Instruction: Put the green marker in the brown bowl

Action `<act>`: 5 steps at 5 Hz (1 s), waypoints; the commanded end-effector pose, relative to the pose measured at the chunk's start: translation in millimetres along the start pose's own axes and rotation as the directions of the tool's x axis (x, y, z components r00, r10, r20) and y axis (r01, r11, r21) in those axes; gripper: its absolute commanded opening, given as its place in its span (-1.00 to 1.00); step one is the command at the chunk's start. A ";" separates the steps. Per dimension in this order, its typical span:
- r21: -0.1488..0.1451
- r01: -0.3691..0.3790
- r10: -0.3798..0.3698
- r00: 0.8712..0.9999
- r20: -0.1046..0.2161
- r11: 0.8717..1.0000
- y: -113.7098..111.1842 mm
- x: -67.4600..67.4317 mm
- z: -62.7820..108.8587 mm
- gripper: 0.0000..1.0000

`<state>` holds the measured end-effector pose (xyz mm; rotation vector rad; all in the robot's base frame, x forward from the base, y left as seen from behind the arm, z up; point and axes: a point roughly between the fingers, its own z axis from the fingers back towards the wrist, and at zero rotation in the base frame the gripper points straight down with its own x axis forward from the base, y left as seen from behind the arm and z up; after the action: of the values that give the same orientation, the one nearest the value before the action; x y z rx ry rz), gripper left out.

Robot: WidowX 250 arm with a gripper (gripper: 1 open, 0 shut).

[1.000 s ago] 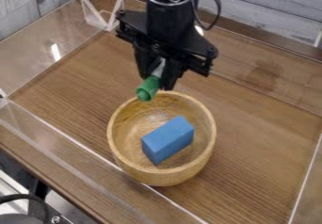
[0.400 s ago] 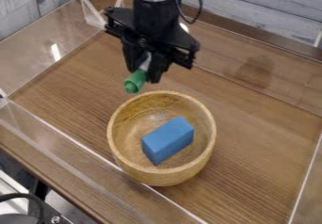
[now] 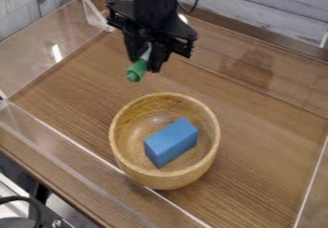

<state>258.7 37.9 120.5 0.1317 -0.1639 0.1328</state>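
My gripper (image 3: 152, 61) hangs pointing down over the table, above and beyond the far left rim of the brown bowl. It is shut on the green marker (image 3: 138, 70), whose green cap pokes out below the fingers toward the lower left; most of the barrel is hidden between them. The brown bowl (image 3: 126, 120), round and light wood with a thick rim, sits in the middle of the table below the gripper in the picture. The marker is in the air, outside the bowl's rim.
A blue rectangular block (image 3: 171, 142) lies inside the bowl. Clear plastic walls (image 3: 38, 55) run along the left and front edges of the wooden table (image 3: 256, 88). The arm's black body rises to the top of the picture.
The gripper, still holding the marker, has moved up and to the left in the picture, from over the bowl's far rim to a spot beyond it.
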 end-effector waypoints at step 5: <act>-0.002 -0.019 0.020 0.995 0.095 1.000 23.9 69.6 -39.5 -1.00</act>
<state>320.6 71.8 79.3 0.1282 -0.1996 0.1377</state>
